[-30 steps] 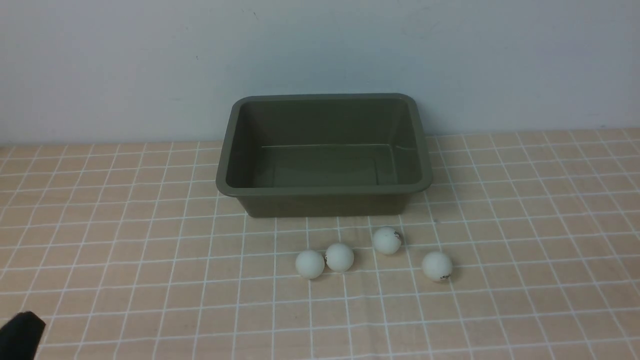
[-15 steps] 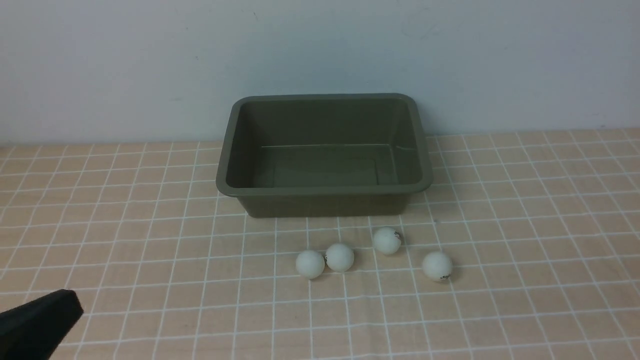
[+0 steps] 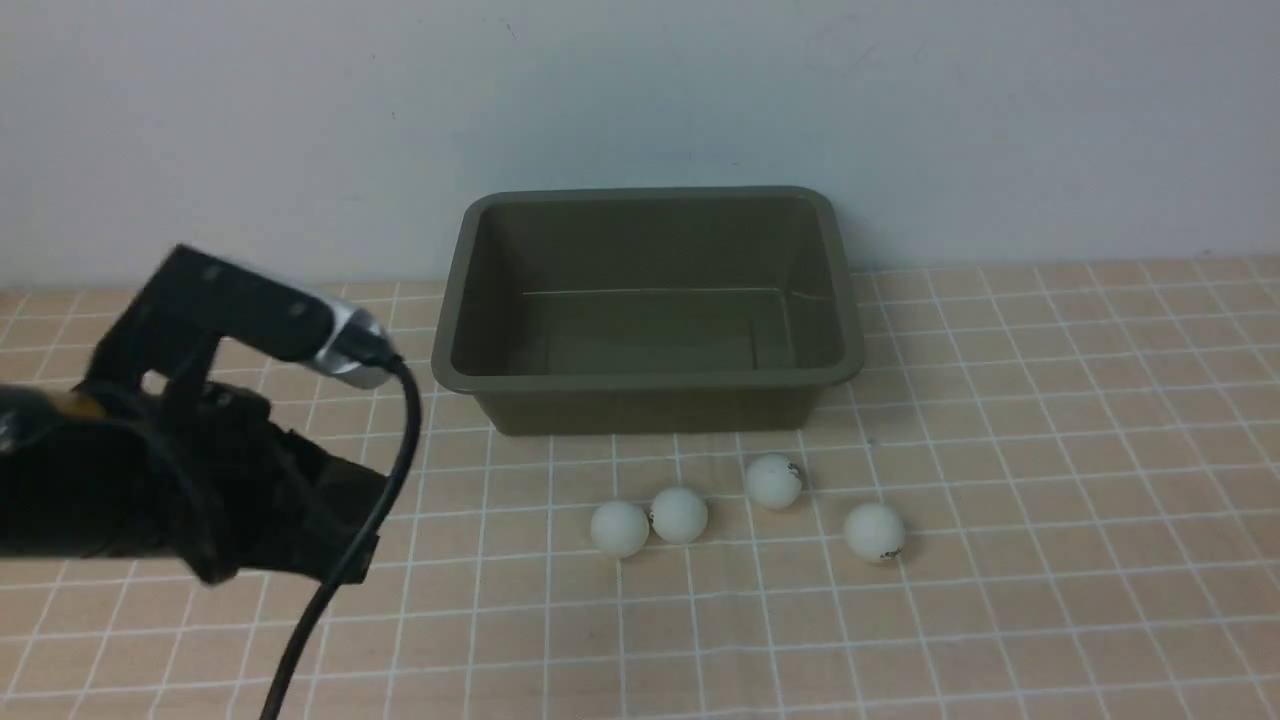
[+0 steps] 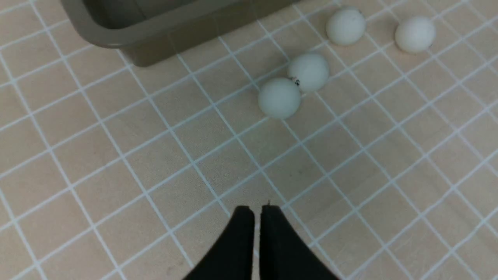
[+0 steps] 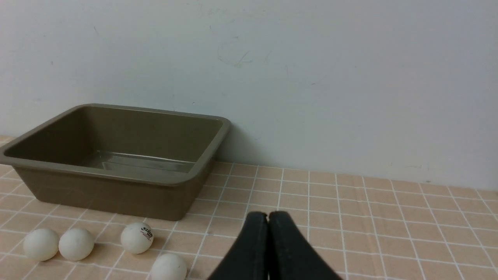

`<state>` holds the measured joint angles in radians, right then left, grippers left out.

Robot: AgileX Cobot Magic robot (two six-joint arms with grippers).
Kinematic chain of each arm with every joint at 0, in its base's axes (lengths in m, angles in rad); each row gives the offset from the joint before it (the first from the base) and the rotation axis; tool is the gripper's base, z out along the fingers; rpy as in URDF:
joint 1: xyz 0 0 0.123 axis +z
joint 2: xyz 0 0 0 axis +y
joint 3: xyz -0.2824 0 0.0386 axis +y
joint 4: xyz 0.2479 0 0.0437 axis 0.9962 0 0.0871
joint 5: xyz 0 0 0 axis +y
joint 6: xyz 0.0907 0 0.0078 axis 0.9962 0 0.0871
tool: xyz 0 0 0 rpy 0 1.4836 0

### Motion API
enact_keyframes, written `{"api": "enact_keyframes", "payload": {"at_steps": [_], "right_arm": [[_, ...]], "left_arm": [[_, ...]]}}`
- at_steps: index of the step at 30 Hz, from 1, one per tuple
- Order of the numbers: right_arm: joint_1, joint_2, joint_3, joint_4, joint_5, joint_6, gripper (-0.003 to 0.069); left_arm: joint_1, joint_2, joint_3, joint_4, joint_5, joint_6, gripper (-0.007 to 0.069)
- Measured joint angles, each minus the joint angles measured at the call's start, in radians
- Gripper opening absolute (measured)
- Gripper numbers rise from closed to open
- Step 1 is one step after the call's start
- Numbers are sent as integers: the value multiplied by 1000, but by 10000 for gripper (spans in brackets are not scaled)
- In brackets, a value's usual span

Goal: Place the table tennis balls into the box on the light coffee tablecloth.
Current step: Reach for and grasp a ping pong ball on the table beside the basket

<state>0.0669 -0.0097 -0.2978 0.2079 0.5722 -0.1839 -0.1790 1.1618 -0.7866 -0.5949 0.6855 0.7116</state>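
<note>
Several white table tennis balls lie on the light coffee tablecloth (image 3: 1000,420) in front of the olive-green box (image 3: 650,381), which holds nothing. Two of them (image 3: 619,528) (image 3: 679,515) touch; the others (image 3: 773,481) (image 3: 874,531) lie further right. My left gripper (image 3: 340,525) hovers left of the balls. In the left wrist view its fingers (image 4: 256,210) stand a narrow slit apart, holding nothing, short of the nearest ball (image 4: 279,98). My right gripper (image 5: 267,215) is shut and empty, high over the cloth to the right of the balls (image 5: 137,237) and box (image 5: 116,175); the front view does not show it.
A pale wall (image 3: 640,100) rises directly behind the box. A black cable (image 3: 405,420) loops from the left wrist down toward the front edge. The gridded cloth covers the whole table.
My left arm has swept in from the lower left corner, up and to the right toward the balls. Balls and box have not moved.
</note>
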Motion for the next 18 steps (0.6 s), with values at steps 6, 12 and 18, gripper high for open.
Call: {"api": "enact_keyframes", "payload": {"at_steps": [6,12,18], "right_arm": [[0,0,0,-13,6,0,-18],[0,0,0,-23,6,0,-18],[0,0,0,-26,6,0,-18]], "left_arm": [[-2,270,-210,-47,107,161,255],[-41,414,-322,-45,142,116,344],[-171,472,-350,145,84,-89,314]]}}
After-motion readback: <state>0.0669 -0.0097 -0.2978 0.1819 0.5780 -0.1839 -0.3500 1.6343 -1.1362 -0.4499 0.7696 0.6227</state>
